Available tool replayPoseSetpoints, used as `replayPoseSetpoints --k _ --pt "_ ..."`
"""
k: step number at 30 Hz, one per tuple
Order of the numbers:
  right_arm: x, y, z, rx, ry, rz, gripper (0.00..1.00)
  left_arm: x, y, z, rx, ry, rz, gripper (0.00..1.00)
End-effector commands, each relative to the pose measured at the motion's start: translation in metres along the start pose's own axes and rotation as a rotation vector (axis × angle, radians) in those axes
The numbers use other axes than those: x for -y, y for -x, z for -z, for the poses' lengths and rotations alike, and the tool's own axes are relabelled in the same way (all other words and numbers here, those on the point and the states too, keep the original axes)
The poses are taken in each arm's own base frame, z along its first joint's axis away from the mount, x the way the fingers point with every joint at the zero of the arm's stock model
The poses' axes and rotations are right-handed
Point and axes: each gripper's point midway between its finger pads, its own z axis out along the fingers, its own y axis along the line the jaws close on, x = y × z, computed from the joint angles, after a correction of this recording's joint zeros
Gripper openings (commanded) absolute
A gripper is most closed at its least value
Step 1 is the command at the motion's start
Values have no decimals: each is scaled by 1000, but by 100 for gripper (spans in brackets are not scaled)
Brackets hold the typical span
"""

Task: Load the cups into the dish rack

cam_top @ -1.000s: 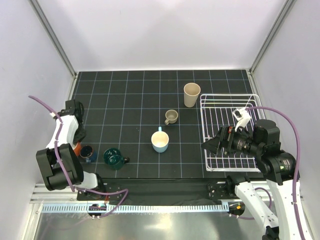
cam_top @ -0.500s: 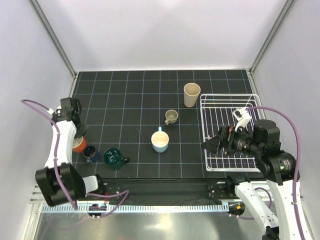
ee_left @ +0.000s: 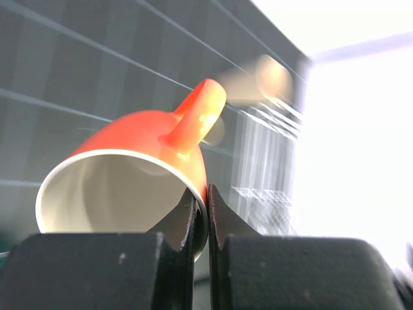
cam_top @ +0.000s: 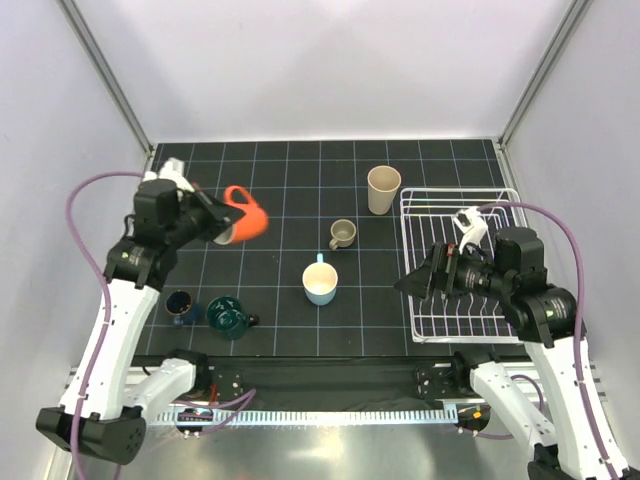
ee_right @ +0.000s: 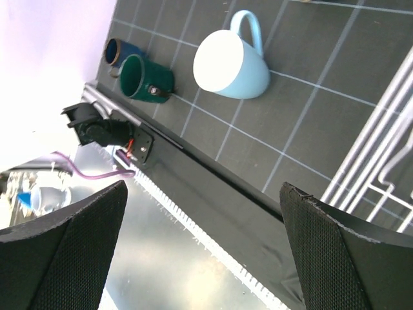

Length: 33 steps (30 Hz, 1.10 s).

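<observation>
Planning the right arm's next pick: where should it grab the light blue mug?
Pinch the rim of the blue mug from above, one finger inside, on its right side. It stands upright with its mouth open and its handle points away from the arms, so that wall looks free.

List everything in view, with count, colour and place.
orange cup: one, orange, lifted over the mat's left side
tumbler: one, beige, by the rack's far left corner
small mug: one, taupe, mid-mat
light blue mug: one, nearer than the taupe one
teal mug: one, near left
navy cup: one, left of the teal mug
dish rack: one, white wire, right
mat: one, black, gridded
left gripper: shut on the orange cup's rim
right gripper: open, at the rack's left edge
</observation>
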Motion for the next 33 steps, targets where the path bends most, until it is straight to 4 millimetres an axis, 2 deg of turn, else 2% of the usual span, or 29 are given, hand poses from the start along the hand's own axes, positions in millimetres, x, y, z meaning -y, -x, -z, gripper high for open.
replayPoseSetpoints --k 1,2,3,4,6,8,9,10,11,13,19,23,33 --pt "-20 16 -6 27 102 60 100 96 -14 27 -36 -434 -4 0" --pt "-23 17 -8 21 120 67 100 118 -23 38 -42 -541 -33 0" --pt "-32 18 -11 20 157 95 100 128 -29 47 -55 -595 -23 0" --pt "-36 18 -14 12 169 88 100 127 -41 44 -82 -616 -18 0" --pt "-45 20 -23 3 205 106 100 151 -58 61 -117 -760 -37 0" --pt "-57 12 -30 -34 250 120 98 153 -76 64 -166 -802 -21 0" --pt "-65 16 -32 -20 281 139 98 160 -89 72 -194 -855 -27 0" --pt "-73 14 -33 -23 310 153 98 171 -86 86 -178 -932 -12 0" --pt "-76 12 -34 -19 327 147 98 166 -96 81 -199 -939 4 0" --pt "-86 18 -31 29 376 178 98 176 -100 100 -197 -1046 30 0" --pt "-100 15 -26 48 479 257 100 176 -121 122 -256 -1142 87 0" --pt "-107 16 -20 74 524 308 100 177 -124 143 -249 -1246 117 1" --pt "-127 42 0 210 555 371 100 167 -147 154 -323 -1302 170 0"
